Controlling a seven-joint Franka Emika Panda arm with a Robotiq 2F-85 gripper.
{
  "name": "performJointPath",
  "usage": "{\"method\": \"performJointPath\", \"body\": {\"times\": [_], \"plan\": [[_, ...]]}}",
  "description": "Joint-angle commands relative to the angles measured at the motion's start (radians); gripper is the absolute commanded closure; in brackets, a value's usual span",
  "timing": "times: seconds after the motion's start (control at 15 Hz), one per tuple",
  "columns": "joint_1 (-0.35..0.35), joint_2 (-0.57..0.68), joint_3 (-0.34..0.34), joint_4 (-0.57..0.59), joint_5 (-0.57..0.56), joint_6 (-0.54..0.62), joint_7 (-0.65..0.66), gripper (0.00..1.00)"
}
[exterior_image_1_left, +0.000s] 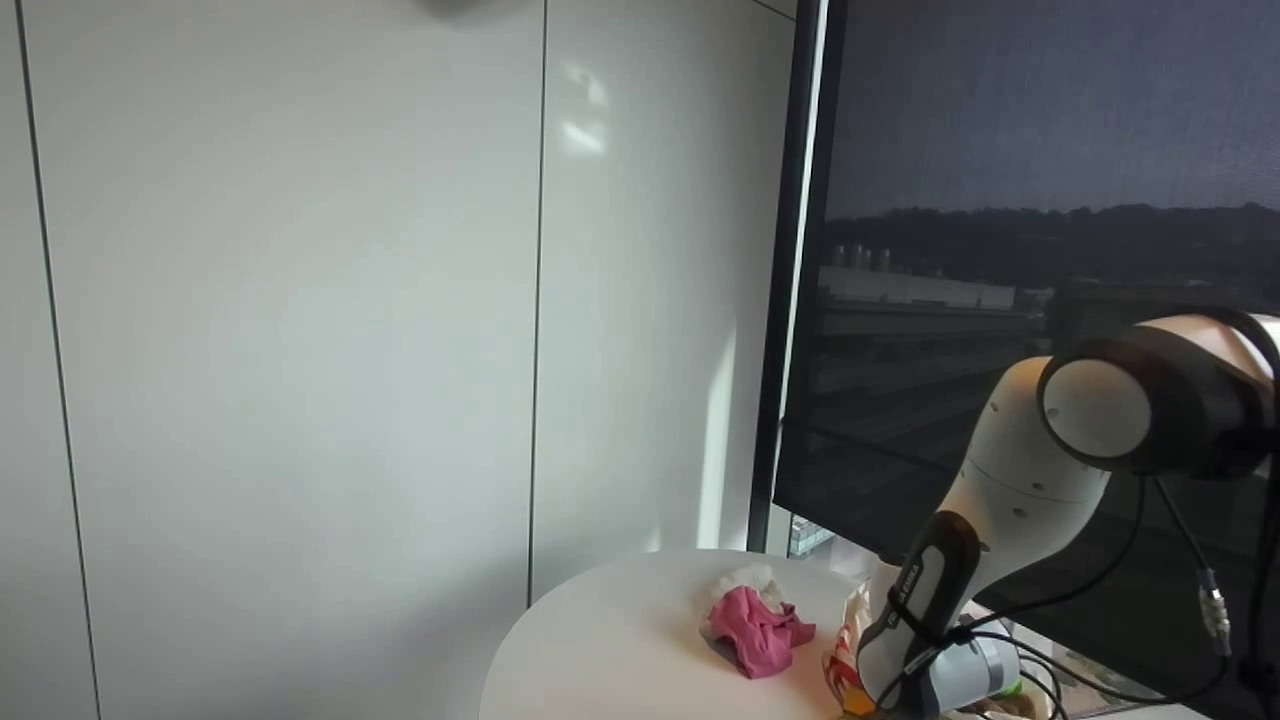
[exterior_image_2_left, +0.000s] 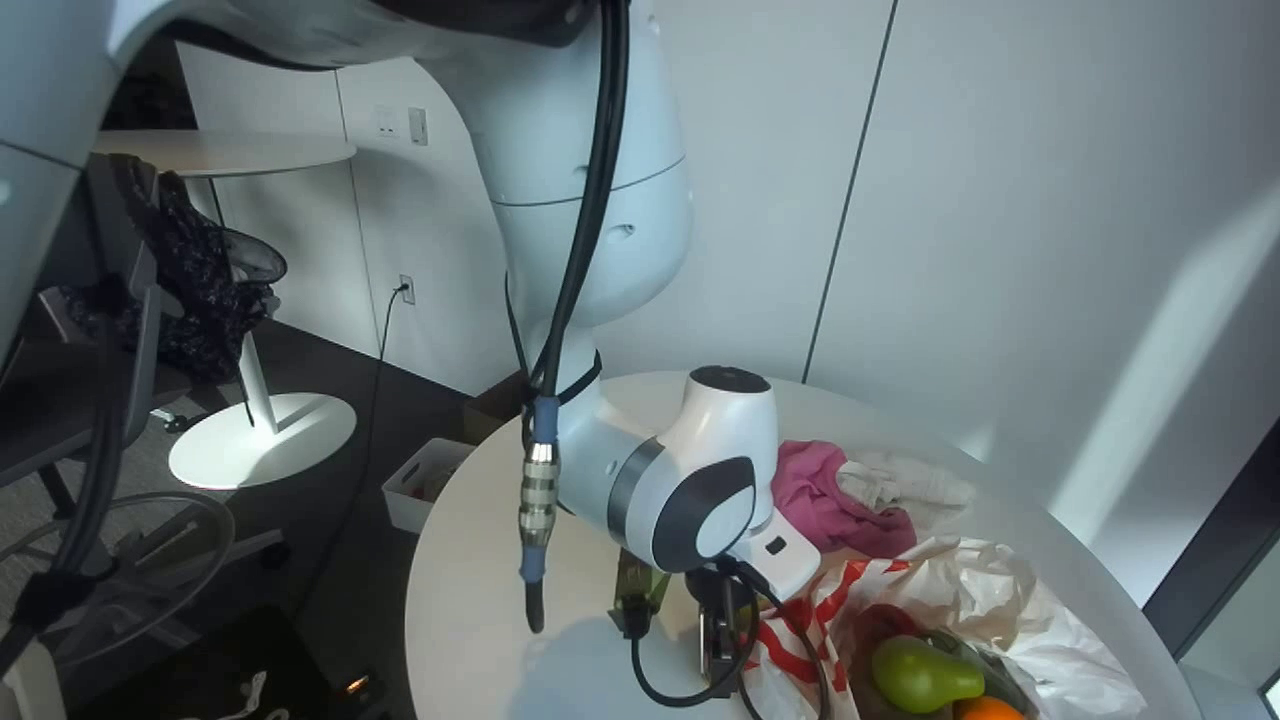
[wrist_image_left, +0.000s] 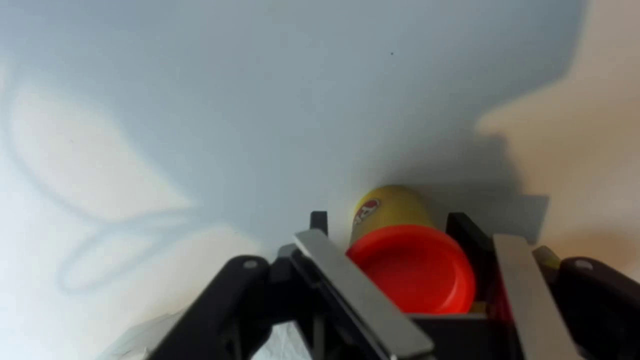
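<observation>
The room looked like an office: smooth white panelled walls (exterior_image_1_left: 300, 350), a dark see-through window shade (exterior_image_1_left: 1000, 120), a round white counter (exterior_image_1_left: 590, 650), and a chair (exterior_image_2_left: 50, 420) by a pedestal table (exterior_image_2_left: 260, 150) near a wall outlet (exterior_image_2_left: 407, 290).

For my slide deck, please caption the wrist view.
Gripper straddling a red-lidded yellow tub over a white tabletop.

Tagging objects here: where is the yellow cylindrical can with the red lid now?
In the wrist view, the yellow can is right of centre in the lower half, between the jaws, with the white tabletop behind it.
</observation>
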Motion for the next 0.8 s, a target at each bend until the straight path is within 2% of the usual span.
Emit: {"method": "performJointPath", "body": {"times": [0.0,0.13,0.2,0.47,0.53,0.73], "plan": [[-0.018,0.004,0.019,0.004,0.039,0.022,-0.050,0.66],[-0.020,-0.038,0.030,-0.009,0.054,0.004,-0.068,0.77],[-0.011,-0.058,0.023,-0.013,0.054,-0.004,-0.072,0.78],[0.061,-0.150,-0.081,-0.004,0.003,-0.008,-0.038,0.78],[0.084,-0.161,-0.126,0.013,-0.022,-0.013,-0.017,0.78],[0.089,-0.181,-0.202,0.061,-0.071,-0.030,0.017,0.78]]}}
